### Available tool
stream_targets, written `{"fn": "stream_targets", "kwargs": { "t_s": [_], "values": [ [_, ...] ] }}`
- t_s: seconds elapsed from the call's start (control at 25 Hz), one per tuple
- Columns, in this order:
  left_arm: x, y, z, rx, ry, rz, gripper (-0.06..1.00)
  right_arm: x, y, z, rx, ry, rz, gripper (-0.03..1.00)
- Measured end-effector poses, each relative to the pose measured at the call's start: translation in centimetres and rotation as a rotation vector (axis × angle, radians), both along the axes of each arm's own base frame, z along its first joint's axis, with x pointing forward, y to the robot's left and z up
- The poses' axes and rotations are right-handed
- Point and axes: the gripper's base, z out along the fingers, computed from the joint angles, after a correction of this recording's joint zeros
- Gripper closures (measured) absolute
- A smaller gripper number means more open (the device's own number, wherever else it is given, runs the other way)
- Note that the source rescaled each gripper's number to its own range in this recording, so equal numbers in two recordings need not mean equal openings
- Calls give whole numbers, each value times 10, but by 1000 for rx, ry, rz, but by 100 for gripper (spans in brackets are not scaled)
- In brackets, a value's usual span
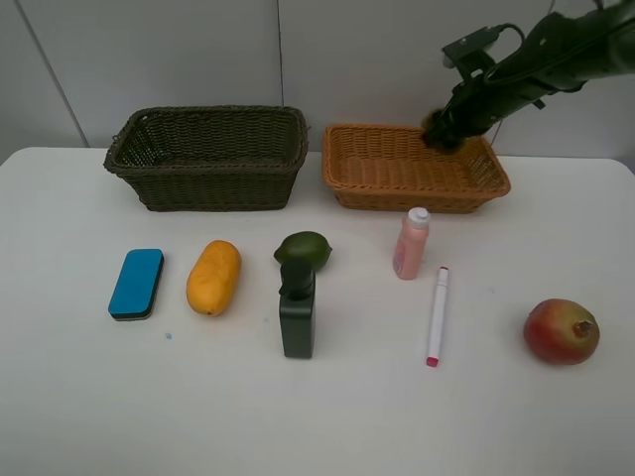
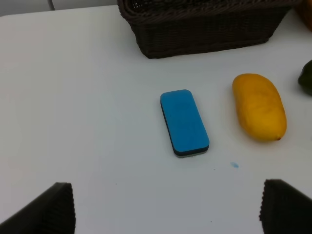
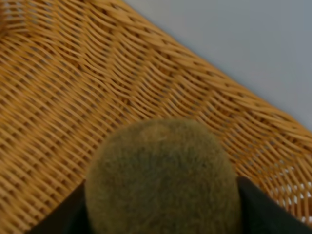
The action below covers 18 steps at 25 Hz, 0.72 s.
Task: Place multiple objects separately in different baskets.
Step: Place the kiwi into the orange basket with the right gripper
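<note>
While my right gripper (image 1: 444, 127) hangs over the far side of the orange-tan basket (image 1: 417, 200), I see its jaws partly closed on the brown kiwi (image 3: 163, 175), pinching it from both sides above the weave. My left gripper (image 2: 165, 208) is spread wide and holds nothing, above the table (image 1: 79, 397) near the blue eraser (image 2: 184, 123) and mango (image 2: 258, 106). The dark basket (image 1: 208, 183) sits just beside the orange one. The avocado (image 1: 303, 248), dark green bottle (image 1: 297, 312), pink bottle (image 1: 411, 243), marker (image 1: 437, 315) and pomegranate (image 1: 561, 331) rest on the table.
</note>
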Motion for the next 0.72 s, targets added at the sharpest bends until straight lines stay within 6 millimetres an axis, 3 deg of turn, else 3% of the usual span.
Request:
{"fn": "stream_targets", "kwargs": {
  "t_s": [0.28, 0.72],
  "values": [
    [0, 0, 0, 0, 0, 0, -6, 7, -1, -22, -7, -12, -15, 39],
    [0, 0, 0, 0, 0, 0, -6, 8, -1, -21, -8, -23, -18, 39]
  ]
}}
